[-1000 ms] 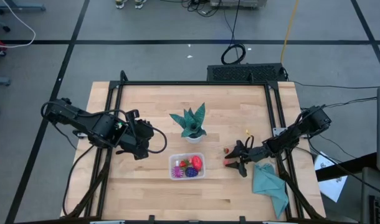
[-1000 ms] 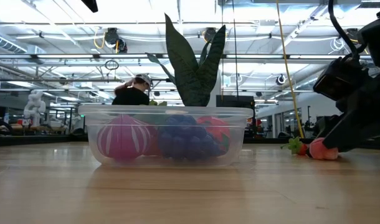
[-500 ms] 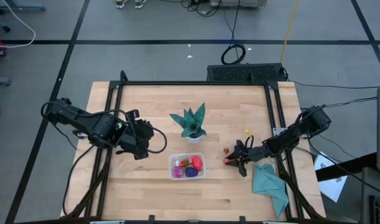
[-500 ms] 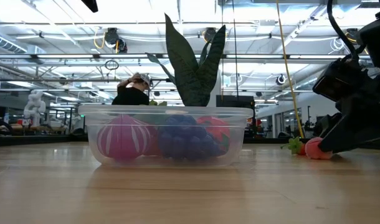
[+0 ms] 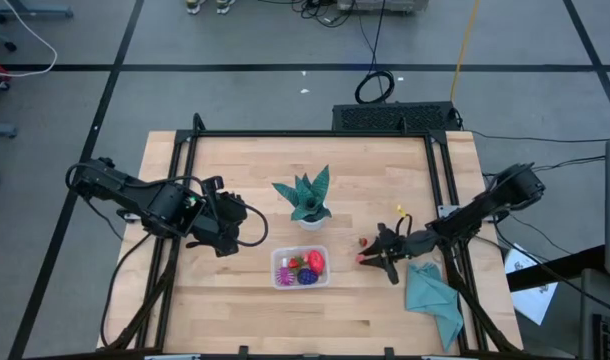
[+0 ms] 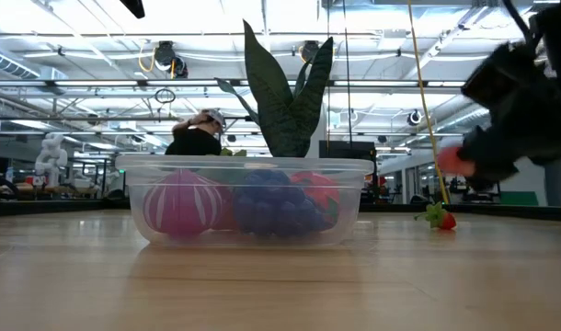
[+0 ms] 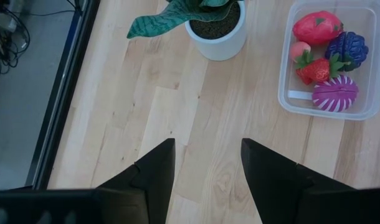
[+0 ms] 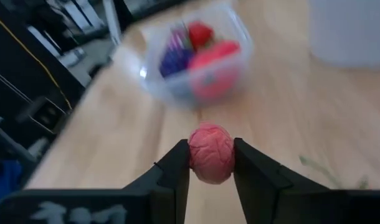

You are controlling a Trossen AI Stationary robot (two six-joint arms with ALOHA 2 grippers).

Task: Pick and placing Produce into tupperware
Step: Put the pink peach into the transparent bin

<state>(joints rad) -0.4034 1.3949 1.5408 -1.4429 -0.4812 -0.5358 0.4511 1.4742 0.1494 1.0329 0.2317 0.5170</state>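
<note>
The clear tupperware (image 5: 300,267) sits at the table's near middle and holds several produce pieces, among them a pink-purple ball (image 6: 182,204), a dark purple piece (image 6: 271,204) and red ones. My right gripper (image 5: 369,258) hovers just right of it, shut on a pink-red round piece (image 8: 210,146). A small strawberry (image 6: 440,219) lies on the table beside it. My left gripper (image 7: 207,163) waits open over the table's left part, with nothing between its fingers. My right gripper pinches the round pink-red piece by its two opposite sides (image 8: 194,157) between its two fingertips. The fingers (image 8: 172,168) slant down from the table's right side. The piece (image 6: 452,160) hangs lifted clear of the table.
A teal spiky plant in a white pot (image 5: 307,203) stands just behind the tupperware. A teal cloth (image 5: 433,298) lies at the near right corner under my right arm. Bare wood lies between the strawberry and the tupperware.
My right gripper has risen with the pink-red piece. The piece lay on the table next to the strawberry and now hangs clear above it. The strawberry has stayed on the table.
</note>
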